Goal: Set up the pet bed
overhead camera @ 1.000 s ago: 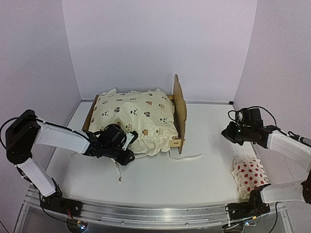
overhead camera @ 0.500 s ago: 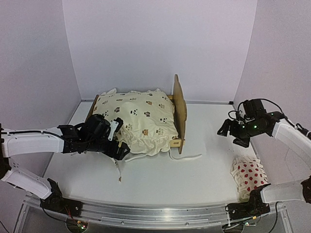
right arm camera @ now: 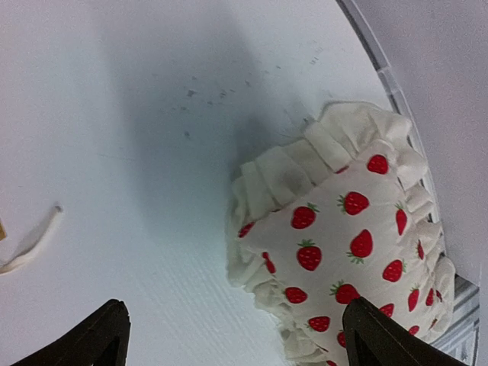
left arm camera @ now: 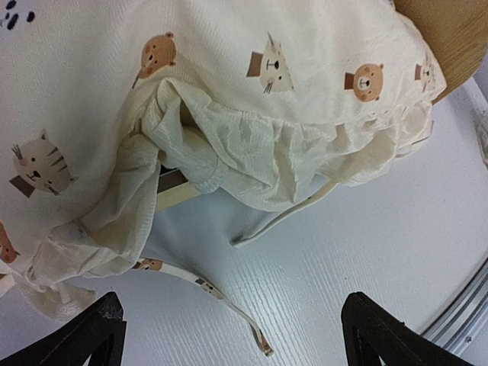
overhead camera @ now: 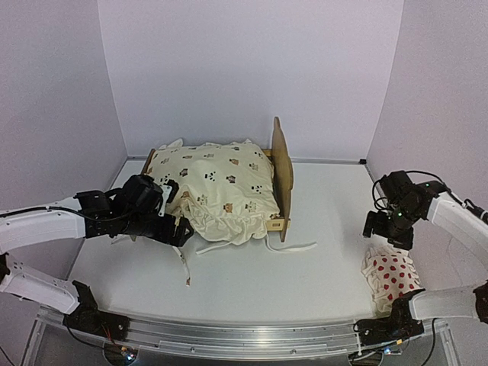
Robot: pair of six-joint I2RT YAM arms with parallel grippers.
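1. The cushion (overhead camera: 217, 187) lies on the pet bed (overhead camera: 282, 164), just ahead of the left jaws, which stand wide open and empty. One tie (left arm camera: 202, 286) trails onto the counter (overhead camera: 305, 282) between them.
2. The strawberry-print pillow (right arm camera: 343, 244) lies directly beneath the right jaws, also spread wide, holding nothing.
3. Likely status: cushion placed, pillow not yet on the bed.

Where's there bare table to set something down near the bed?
Widest bare table lies between the pet bed and the strawberry pillow. A near strip in front of the cushion and its ties is free too. It's crowded at the cushion's near-left corner, around the open left gripper.
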